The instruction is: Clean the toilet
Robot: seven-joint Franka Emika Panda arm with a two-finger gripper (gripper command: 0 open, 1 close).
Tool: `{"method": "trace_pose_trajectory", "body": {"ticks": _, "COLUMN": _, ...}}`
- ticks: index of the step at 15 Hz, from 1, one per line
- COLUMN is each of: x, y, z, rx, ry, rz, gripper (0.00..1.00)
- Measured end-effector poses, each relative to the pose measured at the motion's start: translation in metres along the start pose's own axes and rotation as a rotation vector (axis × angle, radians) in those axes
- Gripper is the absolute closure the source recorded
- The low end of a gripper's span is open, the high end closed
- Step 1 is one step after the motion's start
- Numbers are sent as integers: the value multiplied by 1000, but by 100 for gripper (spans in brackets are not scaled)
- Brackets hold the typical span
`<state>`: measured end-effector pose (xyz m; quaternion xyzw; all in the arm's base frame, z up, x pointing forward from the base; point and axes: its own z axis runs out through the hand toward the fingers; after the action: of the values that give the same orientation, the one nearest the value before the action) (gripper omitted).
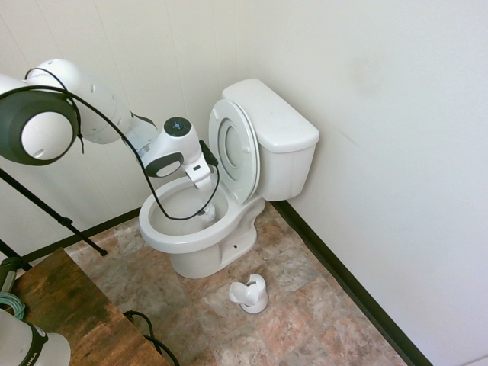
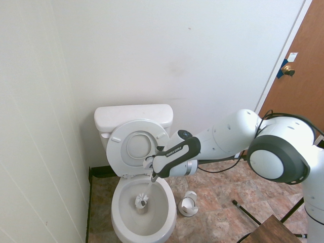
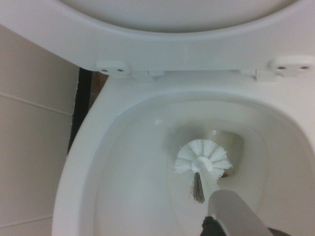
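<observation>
Toilet (image 1: 274,145): glossy white. Brush (image 3: 203,163): white bristles, pale grey handle. Brush holder (image 1: 251,293): white. Floor (image 1: 305,320): mottled brown-and-tan tile pattern. Baseboard (image 1: 343,282): black. Door (image 2: 304,76): brown. Walls (image 2: 192,50): white.

The claw (image 2: 153,174) fingertips hide behind the wrist; the brush handle (image 3: 235,216) runs off-frame.

Glossy, smooth white ceramic was seen on the toilet (image 1: 282,137). Below the gripper (image 2: 153,175), white bristles on a smooth plastic brush (image 3: 203,164) were shown.
</observation>
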<state>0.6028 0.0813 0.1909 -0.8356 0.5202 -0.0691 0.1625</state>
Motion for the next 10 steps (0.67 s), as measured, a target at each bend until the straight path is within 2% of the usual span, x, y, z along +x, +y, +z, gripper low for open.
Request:
{"method": "trace_pose_trajectory", "body": {"ticks": 6, "x": 8, "y": 46, "z": -98, "rx": -1, "ry": -43, "rz": -5, "gripper": 100}}
{"method": "trace_pose_trajectory", "body": {"ticks": 10, "x": 18, "y": 65, "z": -177, "rx": 39, "ry": -74, "rz": 0, "gripper": 100}}
